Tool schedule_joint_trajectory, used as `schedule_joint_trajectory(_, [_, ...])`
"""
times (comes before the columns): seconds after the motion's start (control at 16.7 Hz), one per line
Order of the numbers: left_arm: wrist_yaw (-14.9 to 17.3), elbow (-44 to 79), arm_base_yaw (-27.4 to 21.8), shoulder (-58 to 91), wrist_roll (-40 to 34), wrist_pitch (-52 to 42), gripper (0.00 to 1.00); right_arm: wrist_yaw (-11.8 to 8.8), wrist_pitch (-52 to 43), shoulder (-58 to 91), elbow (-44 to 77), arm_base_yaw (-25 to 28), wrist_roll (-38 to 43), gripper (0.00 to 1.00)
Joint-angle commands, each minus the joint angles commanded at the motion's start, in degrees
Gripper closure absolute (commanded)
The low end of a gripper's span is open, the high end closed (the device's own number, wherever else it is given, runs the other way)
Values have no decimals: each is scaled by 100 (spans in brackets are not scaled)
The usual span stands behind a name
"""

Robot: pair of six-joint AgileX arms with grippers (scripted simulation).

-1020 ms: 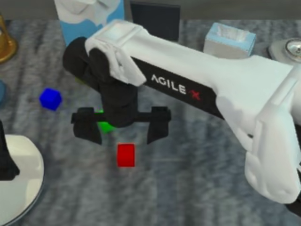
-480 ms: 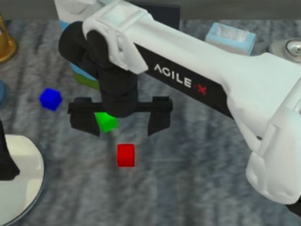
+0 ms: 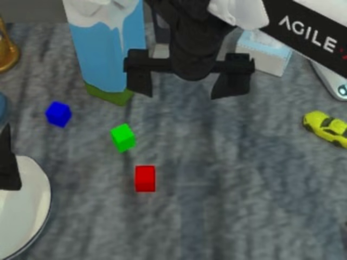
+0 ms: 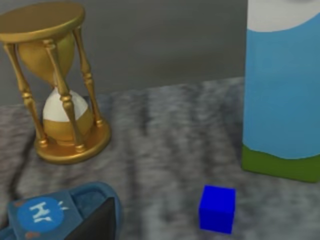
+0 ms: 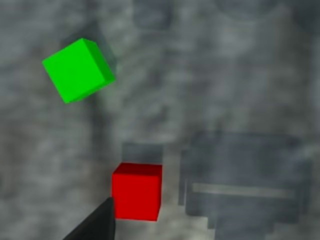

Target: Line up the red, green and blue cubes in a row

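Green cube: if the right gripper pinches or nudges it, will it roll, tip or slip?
The green cube sits flat on the table, so it should slide rather than roll. Its flat faces look easy to pinch, though it is turned askew to the red cube. The matte finish suggests little slip.

In the top view, the right arm hides the back part of the tissue box [image 3: 271, 51] at the upper right. The carton [image 3: 105, 46] and hourglass [image 3: 6, 51] run off the upper edge and left edge. The yellow toy car [image 3: 327, 128] is clipped at the right edge.
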Motion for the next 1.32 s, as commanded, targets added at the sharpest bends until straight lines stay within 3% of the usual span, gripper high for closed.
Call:
schedule_joint_trajectory(0.3, [-9, 2132, -455, 2614, 718, -1364, 0, 323, 1509, -3135, -2699, -1048, -1128, 0])
schedule_joint_trajectory(0.6, [-20, 4429, -970, 5734, 1525, -2935, 0, 383, 3277, -6680, -6033, -2218, -2339, 0])
schedule_joint_trajectory(0.96, [-18, 6831, -1521, 8733, 2366, -4576, 0, 22, 5366, -9904, -9597, -3371, -3476, 0])
schedule_joint_trajectory(1.32, [-6, 8504, -1874, 10620, 2904, -5552, 0, -509, 6960, -11976, -11833, -4056, -4060, 0])
